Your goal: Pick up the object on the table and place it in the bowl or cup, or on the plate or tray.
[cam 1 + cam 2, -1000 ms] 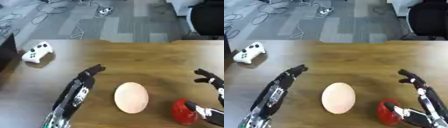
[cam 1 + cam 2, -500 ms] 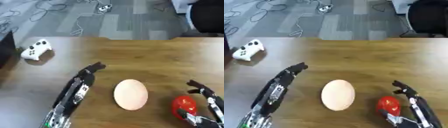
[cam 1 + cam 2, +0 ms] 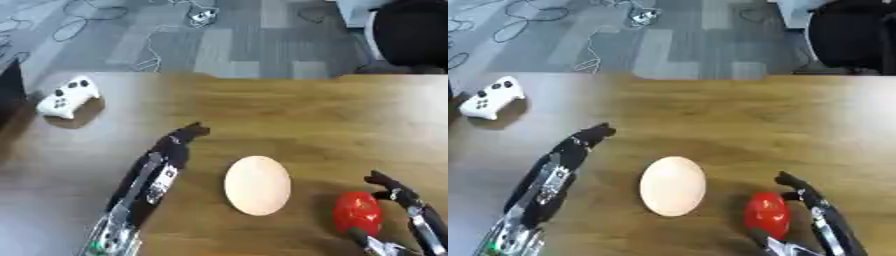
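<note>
Lower and closer to the red object now than a second ago: right hand [image 3: 811, 210], at the bottom right corner, fingers curved around the right side of the red rounded object [image 3: 766, 215] (a tomato or apple, hard to say which), thumb low at its front; cannot tell whether actually touching or just beside it. Resting on the wooden table [image 3: 306, 115], right of the pale oval plate [image 3: 256, 185] and apart from it. Left hand [image 3: 178, 145] stretched along the table left of the plate, fingers straight, holding nothing, much where it lay before. White game controller [image 3: 66, 97] lying well apart near the far left edge. Black office chair [image 3: 850, 35] beyond the far right corner, cables on the grey floor.
</note>
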`<control>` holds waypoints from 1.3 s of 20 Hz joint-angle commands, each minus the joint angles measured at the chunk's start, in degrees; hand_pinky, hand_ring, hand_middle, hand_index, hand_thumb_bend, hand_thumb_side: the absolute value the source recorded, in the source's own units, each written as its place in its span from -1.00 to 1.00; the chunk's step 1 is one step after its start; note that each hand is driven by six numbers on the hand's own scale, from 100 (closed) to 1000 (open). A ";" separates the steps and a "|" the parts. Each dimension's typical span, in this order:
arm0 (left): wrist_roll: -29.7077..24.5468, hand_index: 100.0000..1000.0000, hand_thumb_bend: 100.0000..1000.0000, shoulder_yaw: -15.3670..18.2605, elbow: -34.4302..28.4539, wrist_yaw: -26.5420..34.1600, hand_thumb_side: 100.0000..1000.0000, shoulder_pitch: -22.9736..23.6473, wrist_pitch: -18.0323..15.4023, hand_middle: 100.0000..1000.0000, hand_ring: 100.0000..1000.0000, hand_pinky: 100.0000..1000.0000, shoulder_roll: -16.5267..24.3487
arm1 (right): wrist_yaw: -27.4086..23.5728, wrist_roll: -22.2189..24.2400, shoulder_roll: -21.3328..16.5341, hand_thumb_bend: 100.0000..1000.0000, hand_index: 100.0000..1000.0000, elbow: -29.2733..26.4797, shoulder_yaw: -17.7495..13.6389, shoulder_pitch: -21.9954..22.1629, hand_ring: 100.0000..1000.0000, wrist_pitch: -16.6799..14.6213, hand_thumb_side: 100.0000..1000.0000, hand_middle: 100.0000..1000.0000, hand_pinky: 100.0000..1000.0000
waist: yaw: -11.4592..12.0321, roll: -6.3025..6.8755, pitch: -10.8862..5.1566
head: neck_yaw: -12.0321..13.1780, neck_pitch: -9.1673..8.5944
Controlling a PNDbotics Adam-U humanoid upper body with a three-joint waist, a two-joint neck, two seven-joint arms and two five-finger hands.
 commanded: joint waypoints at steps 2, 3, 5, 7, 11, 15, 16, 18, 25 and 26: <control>0.27 0.70 -0.87 0.58 -0.89 -0.20 0.92 -0.25 -0.20 0.54 1.00 1.00 0.88 | -0.42 0.21 -0.34 0.40 0.97 -2.42 -0.26 -0.07 0.42 0.16 0.30 0.70 1.00 | 0.05 0.01 -1.19 | -0.03 -0.23; 0.27 0.70 -0.87 0.58 -0.93 -0.20 0.92 -0.26 -0.21 0.54 1.00 1.00 0.88 | -0.51 0.28 -0.41 0.41 0.97 -2.62 -0.32 -0.13 0.42 0.21 0.29 0.70 1.00 | 0.08 0.04 -1.16 | -0.10 -0.34; 0.27 0.70 -0.87 0.58 -0.99 -0.19 0.92 -0.29 -0.21 0.54 1.00 1.00 0.88 | -0.71 0.39 -0.48 0.41 0.97 -2.91 -0.39 -0.29 0.42 0.26 0.30 0.70 1.00 | 0.12 0.05 -1.08 | -0.18 -0.50; 0.25 0.70 -0.87 0.57 -1.05 -0.20 0.93 -0.33 -0.22 0.54 1.00 1.00 0.87 | -0.95 0.49 -0.50 0.42 0.97 -3.13 -0.42 -0.53 0.43 0.24 0.30 0.70 1.00 | 0.18 0.04 -0.95 | -0.26 -0.58; 0.17 0.70 -0.87 0.52 -1.24 -0.27 0.93 -0.50 -0.23 0.54 1.00 1.00 0.86 | -1.21 0.97 -0.49 0.51 0.98 -2.79 -0.38 -1.33 0.41 0.39 0.20 0.64 1.00 | 0.36 -0.02 -0.54 | -0.39 -0.73; 0.00 0.70 -0.87 0.42 -1.58 -0.28 0.93 -0.71 -0.29 0.54 1.00 1.00 0.79 | -0.23 1.09 -0.20 0.52 0.94 -1.34 -0.58 -2.60 0.38 1.16 0.15 0.58 1.00 | 0.81 -0.01 -0.07 | -0.50 -0.94; -0.04 0.70 -0.87 0.41 -1.66 -0.29 0.93 -0.72 -0.29 0.54 1.00 1.00 0.78 | 0.01 0.98 -0.09 0.51 0.94 -1.07 -0.63 -2.86 0.38 1.29 0.16 0.58 1.00 | 0.93 -0.01 0.03 | -0.51 -0.96; -0.09 0.70 -0.87 0.42 -1.81 -0.31 0.93 -0.74 -0.29 0.54 1.00 1.00 0.76 | 0.22 0.73 0.14 0.50 0.94 -0.71 -0.67 -3.35 0.38 1.37 0.16 0.57 1.00 | 1.20 -0.05 0.25 | -0.52 -0.97; -0.39 0.70 -0.87 0.35 -2.27 -0.28 0.93 -1.06 -0.22 0.54 1.00 1.00 0.66 | 0.40 0.51 0.38 0.49 0.94 -0.23 -0.75 -4.73 0.38 1.12 0.15 0.58 1.00 | 2.05 -0.43 0.93 | -0.33 -1.26; -0.41 0.70 -0.87 0.37 -2.33 -0.27 0.93 -1.08 -0.21 0.54 1.00 1.00 0.66 | 0.48 0.48 0.42 0.49 0.94 -0.20 -0.78 -4.85 0.38 1.12 0.14 0.58 1.00 | 2.13 -0.49 1.01 | -0.31 -1.27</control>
